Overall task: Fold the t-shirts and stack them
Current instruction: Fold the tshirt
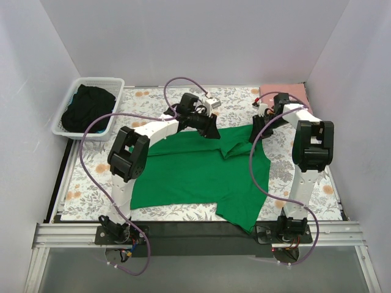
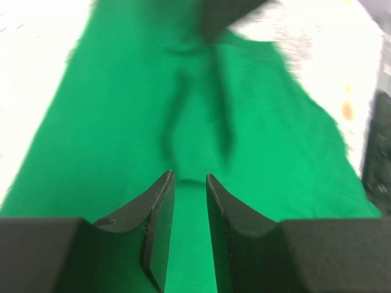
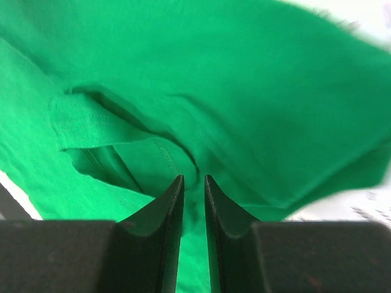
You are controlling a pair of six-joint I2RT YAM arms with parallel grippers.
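L end effector [image 2: 189, 178]: jaws slightly apart, nothing pinched, cloth shows thru the gap. R end effector [image 3: 193, 178]: same, narrow gap, tips just over a stitched fold, no clamp afaict. Both sit at the 12 o'clock edge of the green tee [image 1: 195, 174], so the cloth runs toward 6 from each. Tee lies spread mid table [image 1: 85, 183], long axis approx 9–3. Pink tee [image 1: 286, 91] is in the far-right corner, ~1 o'clock of R, so R arm's nearer. Likely next: grab far edge, fold toward 6.

The green t-shirt [image 1: 201, 174] was soft, matt cloth. The basket [image 1: 82, 136] was smooth white plastic; the end effector fingers [image 2: 157, 232] looked matt black.
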